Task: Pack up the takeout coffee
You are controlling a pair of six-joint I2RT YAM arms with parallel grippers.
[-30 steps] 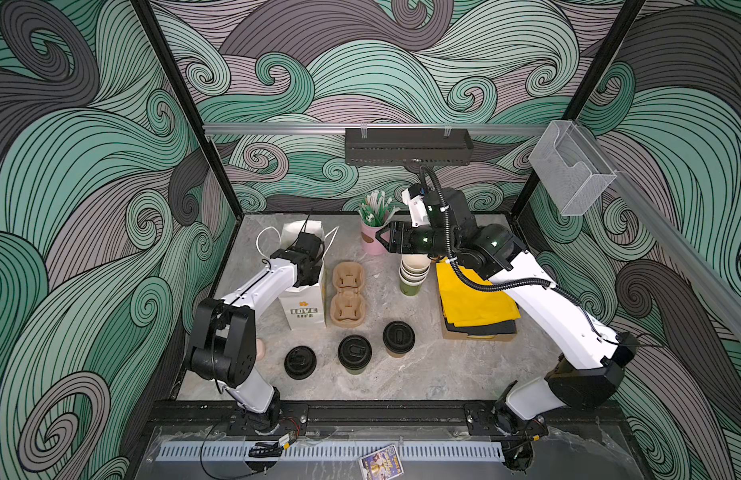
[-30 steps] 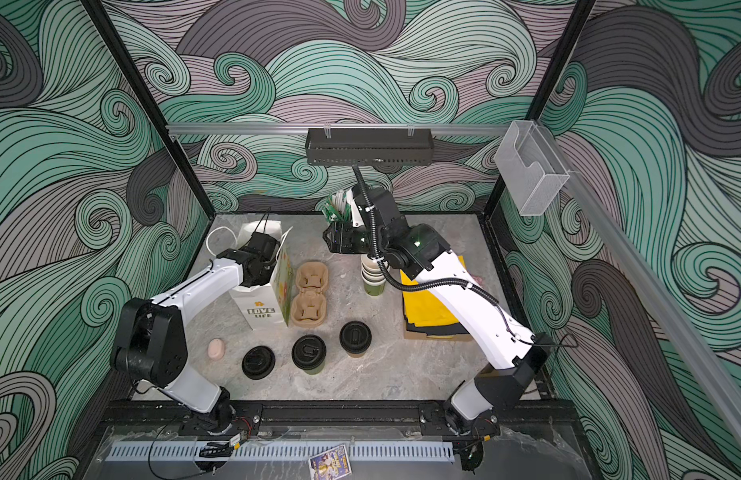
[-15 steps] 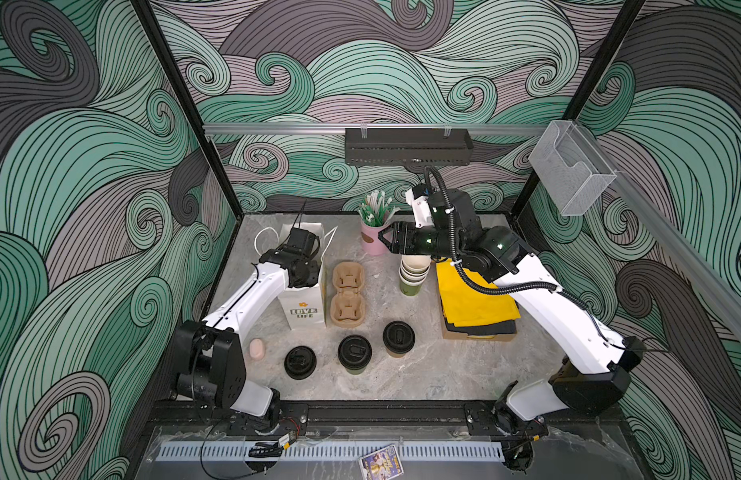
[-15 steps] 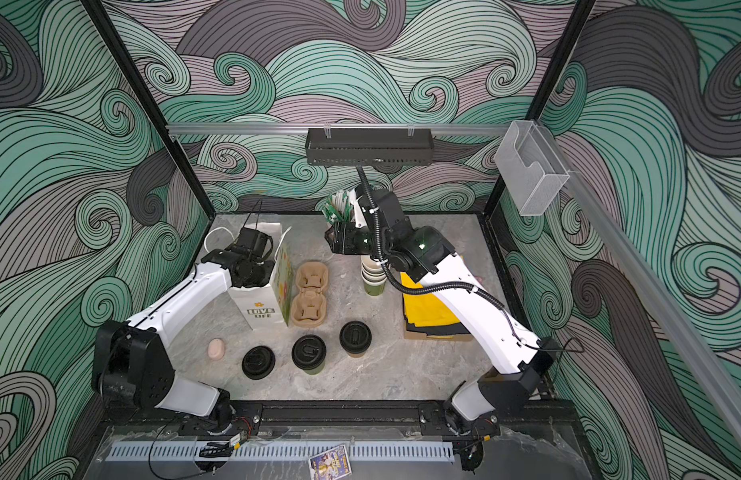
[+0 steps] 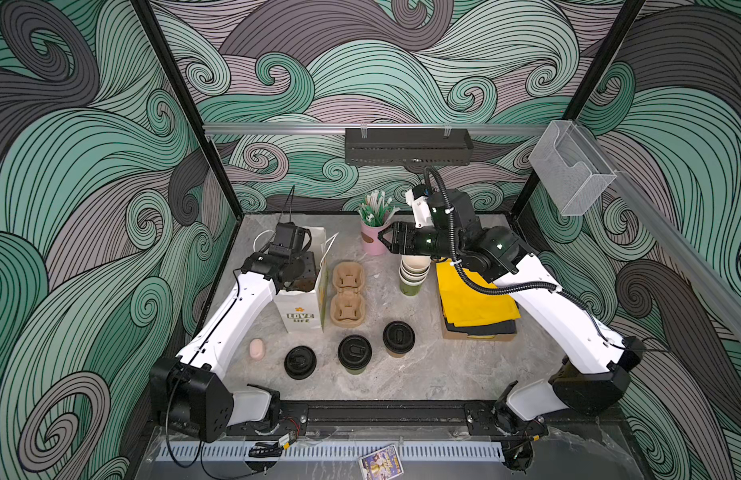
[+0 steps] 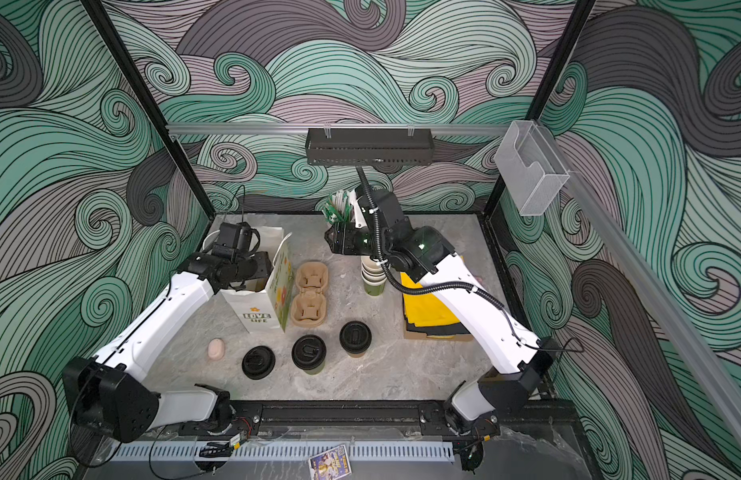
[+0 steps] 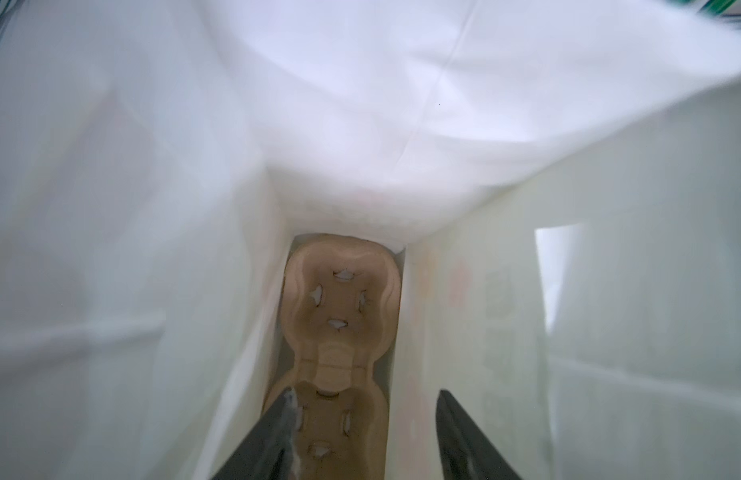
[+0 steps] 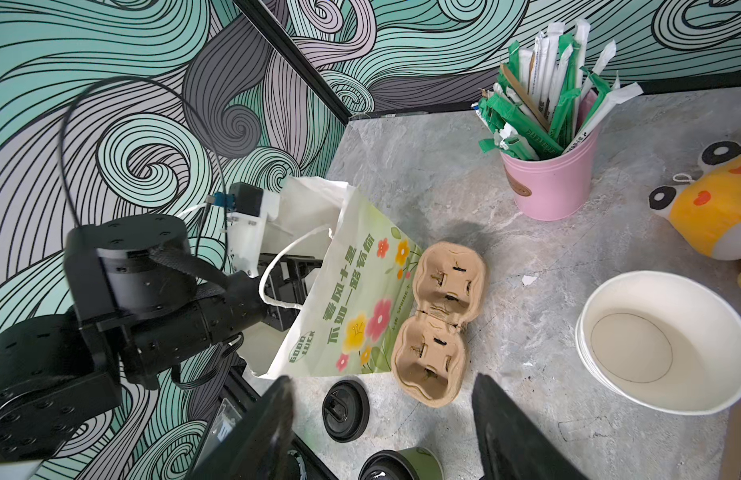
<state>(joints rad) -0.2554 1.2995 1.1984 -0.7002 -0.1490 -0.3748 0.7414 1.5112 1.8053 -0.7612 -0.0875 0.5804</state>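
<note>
Takeout coffee, both top views: green cup, brown cup, lidded, upright on counter at 6 o'clock of spare carrier; unpacked. Your left arm dips into paper bag at carrier's 9 o'clock; tips hidden by bag. Right end effector hovers at carrier's 1 o'clock, jaws apart, empty; likely kept clear.
Left wrist: left end effector jaws parted, gripping nothing, over second carrier on bag floor, ready for cups; walls blurred.
Right wrist: green cup cut off, brown unseen.

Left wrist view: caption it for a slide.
Open left gripper inside the white paper bag, over a pulp cup carrier lying at its bottom.
</note>
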